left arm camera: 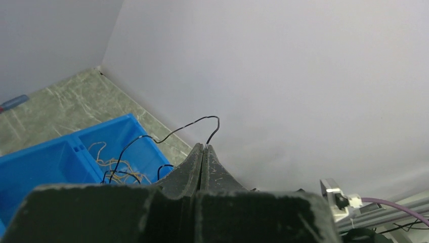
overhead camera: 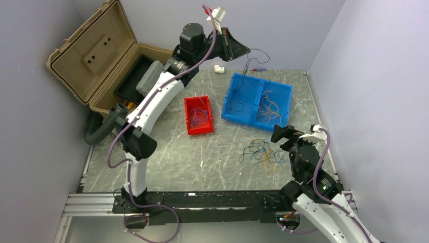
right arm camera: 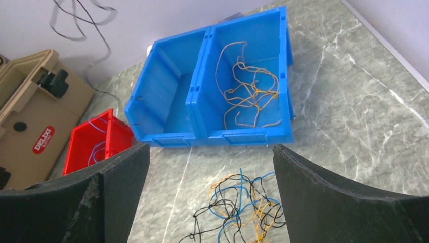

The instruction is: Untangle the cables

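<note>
The tangle of cables lies unsorted at the lower right of the top view. My left gripper pinches one black wire at upper centre, above the blue bin. My right gripper gapes wide over the tangle. Orange wires fill the blue bin and others the red bin; I judge that much is left.

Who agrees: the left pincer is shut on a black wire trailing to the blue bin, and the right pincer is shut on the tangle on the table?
Not quite. The right wrist view shows the right pincer open above the tangle, gripping nothing. The left pincer is shut on the black wire trailing to the blue bin.
</note>
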Motion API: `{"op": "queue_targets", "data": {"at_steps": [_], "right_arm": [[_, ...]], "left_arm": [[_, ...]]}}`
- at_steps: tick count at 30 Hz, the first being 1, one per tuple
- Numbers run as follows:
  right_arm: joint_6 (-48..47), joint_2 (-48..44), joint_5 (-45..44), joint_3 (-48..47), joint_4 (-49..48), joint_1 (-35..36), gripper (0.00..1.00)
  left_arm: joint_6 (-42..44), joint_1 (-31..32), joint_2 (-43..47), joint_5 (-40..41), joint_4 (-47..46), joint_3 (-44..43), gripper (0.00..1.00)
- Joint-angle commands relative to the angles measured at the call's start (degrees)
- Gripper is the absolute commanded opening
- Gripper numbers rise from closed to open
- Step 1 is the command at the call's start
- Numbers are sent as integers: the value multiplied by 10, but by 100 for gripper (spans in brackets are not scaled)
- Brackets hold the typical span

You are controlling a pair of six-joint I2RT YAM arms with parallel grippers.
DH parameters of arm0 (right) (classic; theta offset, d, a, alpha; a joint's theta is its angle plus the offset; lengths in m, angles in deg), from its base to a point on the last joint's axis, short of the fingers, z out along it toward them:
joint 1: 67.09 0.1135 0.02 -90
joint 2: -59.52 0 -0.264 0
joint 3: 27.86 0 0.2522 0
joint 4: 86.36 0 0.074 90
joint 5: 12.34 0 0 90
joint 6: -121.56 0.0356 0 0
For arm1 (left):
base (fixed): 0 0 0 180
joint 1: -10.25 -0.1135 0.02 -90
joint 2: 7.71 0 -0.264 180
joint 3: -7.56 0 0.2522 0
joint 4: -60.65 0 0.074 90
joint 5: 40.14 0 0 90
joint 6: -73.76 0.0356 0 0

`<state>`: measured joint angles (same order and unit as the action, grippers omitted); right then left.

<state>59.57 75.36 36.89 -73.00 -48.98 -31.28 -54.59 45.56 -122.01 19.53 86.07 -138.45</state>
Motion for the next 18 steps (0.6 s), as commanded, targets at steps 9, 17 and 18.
{"op": "queue_targets", "data": {"at_steps": [9, 17, 18], "right_arm": [[11, -33, -17, -25, 19, 0, 92], [21, -26, -12, -25, 23, 1, 91], [23, -25, -12, -25, 24, 0, 91]], "left_arm": [[10, -15, -45, 42, -94, 42, 0], [31, -23, -83, 51, -82, 101, 0], [34, -23, -90, 49, -70, 102, 0]]}}
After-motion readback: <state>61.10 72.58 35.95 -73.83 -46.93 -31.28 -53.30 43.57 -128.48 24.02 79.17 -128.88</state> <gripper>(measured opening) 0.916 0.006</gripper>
